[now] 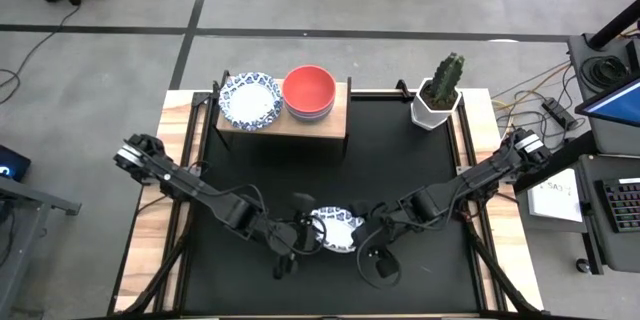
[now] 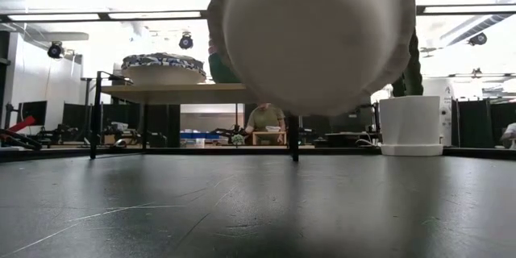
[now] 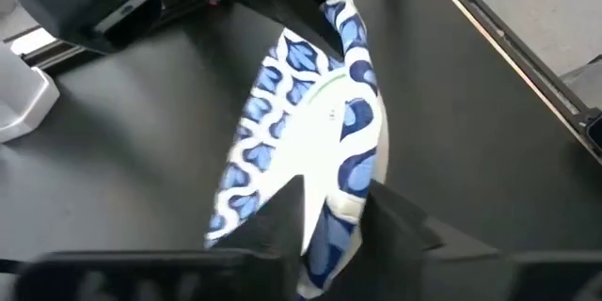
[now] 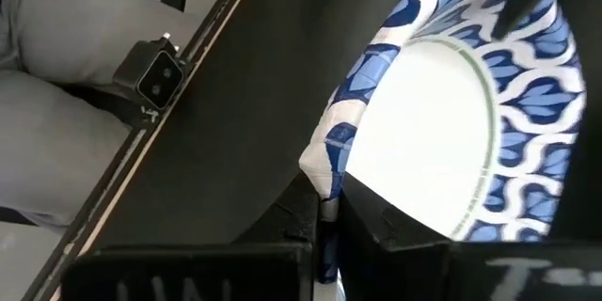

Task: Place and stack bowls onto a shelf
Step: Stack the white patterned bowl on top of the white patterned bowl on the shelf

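A white bowl with a blue-patterned rim (image 1: 336, 229) is held at the near-centre of the black mat (image 1: 400, 170), raised off the surface: in the low view its pale underside (image 2: 314, 36) hangs above the mat with a clear gap beneath. It is gripped from both sides. The left gripper (image 3: 331, 218) is pinched on one rim edge, one finger inside and one outside; the right gripper (image 4: 324, 209) is clamped on the opposite rim edge in the same way. On the wooden shelf (image 1: 340, 112) at the far side, a second blue-patterned bowl (image 1: 250, 99) sits at the left end, and a red bowl (image 1: 308, 89) is stacked on another bowl just beside it. A potted cactus (image 1: 441, 90) is placed at the far right corner.
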